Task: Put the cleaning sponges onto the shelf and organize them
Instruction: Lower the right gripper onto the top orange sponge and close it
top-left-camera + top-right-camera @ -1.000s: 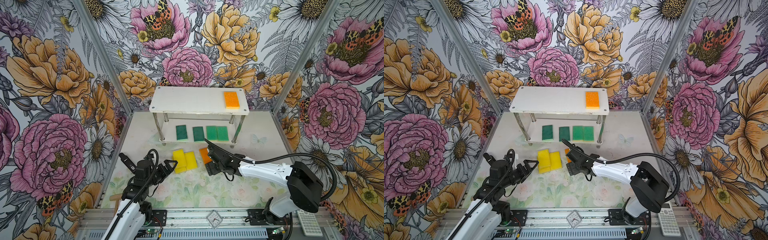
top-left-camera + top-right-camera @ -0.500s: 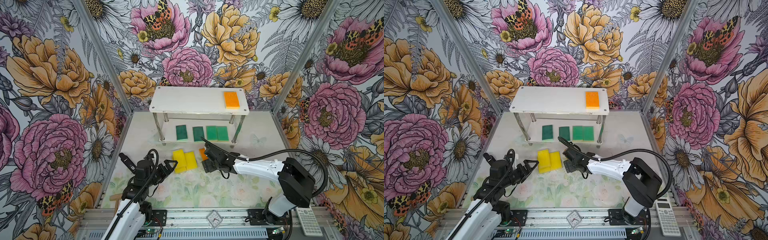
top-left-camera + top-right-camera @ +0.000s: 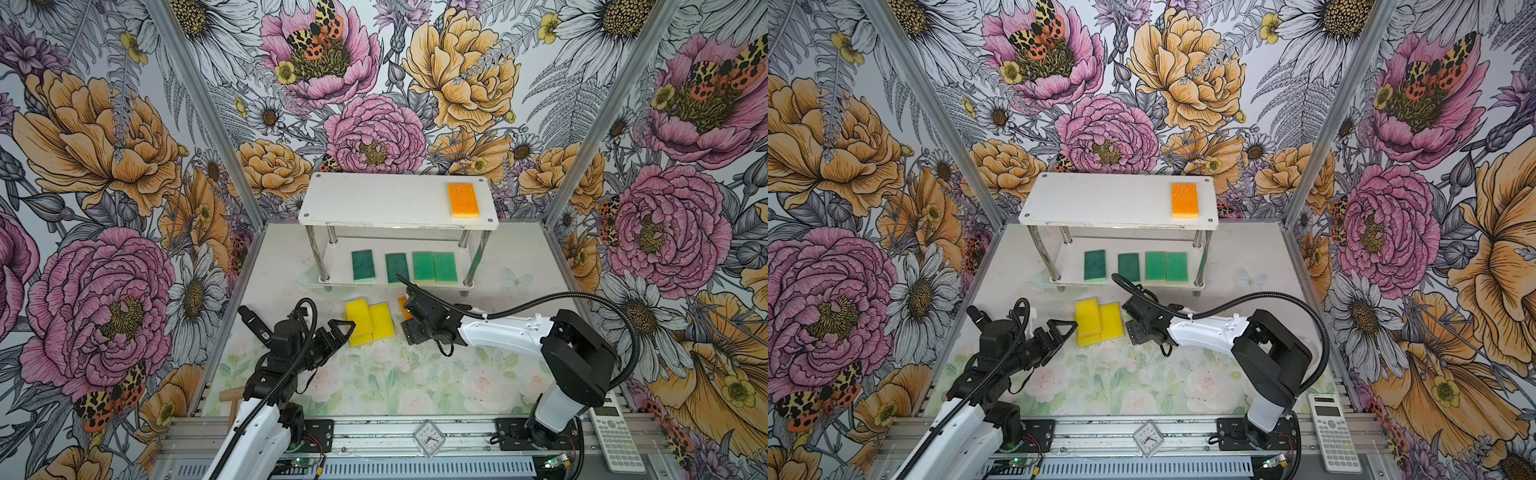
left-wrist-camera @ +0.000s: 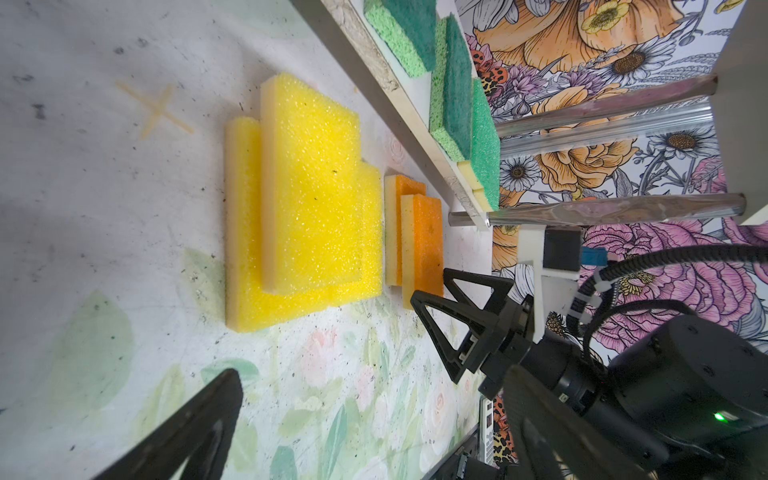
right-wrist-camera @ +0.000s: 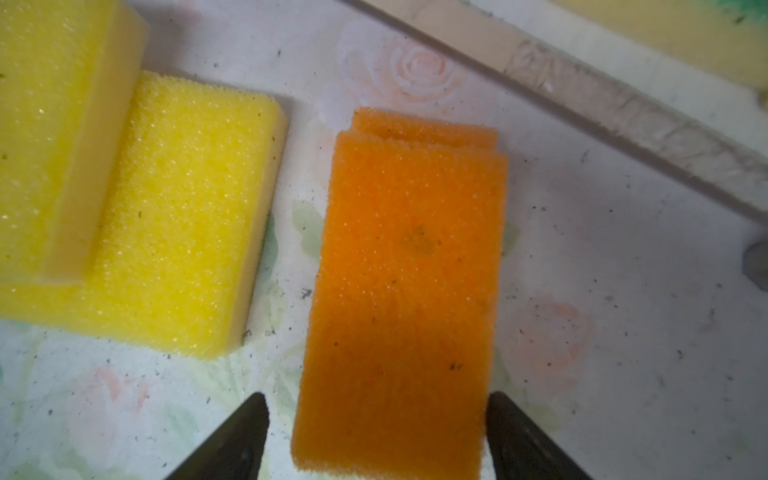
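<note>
Sponges (image 3: 382,322) are split between counter and shelf, so the job looks roughly half done. The counter (image 3: 395,374), with its faded rose print, carries what is left to move, all bunched just in front of the shelf (image 3: 1100,199), a short carry away.

Up on the top board (image 3: 374,199) one orange sponge (image 3: 463,200) sits at the right end. The rest is bare, I'd guess kept for the other warm colours. The lower board (image 3: 338,270) holds four green sponges (image 3: 423,267) in a row near its front edge, the right pair touching and the left two apart. Colours seem to be sorted by tier.

The right tool (image 5: 376,398) sits low over the orange pair (image 5: 403,270), one sponge stacked on another and slightly offset. Its jaws stand wide, one on each long side of the upper sponge's near end. One seems to brush the foam while the other shows a gap, so nothing is gripped yet. Squeezing across the narrow width suits soft foam, though too deep a bite could drag the lower sponge along.

The left tool (image 3: 343,330) hangs fully spread and empty just beside the yellow pile (image 3: 359,311). The pile looks like three sponges, one riding on two.
</note>
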{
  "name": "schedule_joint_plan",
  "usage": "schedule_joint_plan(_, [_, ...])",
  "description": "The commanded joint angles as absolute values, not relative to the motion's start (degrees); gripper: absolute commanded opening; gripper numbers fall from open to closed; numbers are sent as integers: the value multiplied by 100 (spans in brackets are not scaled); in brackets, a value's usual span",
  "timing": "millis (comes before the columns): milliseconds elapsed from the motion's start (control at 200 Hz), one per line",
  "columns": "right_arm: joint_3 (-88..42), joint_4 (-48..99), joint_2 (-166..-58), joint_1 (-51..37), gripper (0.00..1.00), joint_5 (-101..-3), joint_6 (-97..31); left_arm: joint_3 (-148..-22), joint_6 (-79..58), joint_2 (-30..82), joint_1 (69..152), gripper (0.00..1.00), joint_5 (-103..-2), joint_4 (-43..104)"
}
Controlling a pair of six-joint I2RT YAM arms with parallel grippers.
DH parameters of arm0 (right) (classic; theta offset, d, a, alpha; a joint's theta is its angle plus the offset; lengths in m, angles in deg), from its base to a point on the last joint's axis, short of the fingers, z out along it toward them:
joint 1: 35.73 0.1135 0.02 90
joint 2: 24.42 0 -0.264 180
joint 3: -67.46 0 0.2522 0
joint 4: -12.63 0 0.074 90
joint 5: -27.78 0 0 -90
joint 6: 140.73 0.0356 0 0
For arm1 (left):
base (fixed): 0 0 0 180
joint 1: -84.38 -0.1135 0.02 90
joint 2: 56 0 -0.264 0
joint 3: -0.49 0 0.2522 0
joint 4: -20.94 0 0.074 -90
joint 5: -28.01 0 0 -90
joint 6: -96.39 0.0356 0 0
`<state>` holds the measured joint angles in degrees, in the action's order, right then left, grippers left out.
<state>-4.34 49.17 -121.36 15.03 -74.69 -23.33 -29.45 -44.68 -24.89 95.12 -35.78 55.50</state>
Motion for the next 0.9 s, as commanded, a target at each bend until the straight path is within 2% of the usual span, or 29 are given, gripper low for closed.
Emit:
schedule_joint_plan(0, [-591,4731,-12263,1467,82,-7620,-2287,-2946,-4463,-2533,9537,99,-3715,5570])
schedule_joint_plan(470, [-598,4686,-12400,1346,78,-7654,-2275,-2947,-4432,-2480,9501,99,-3686,5562])
schedule_joint_plan(896, [-496,4695,-12209,1300,60,-7524,-2199,-2970,-4450,-2482,9487,99,-3683,5559])
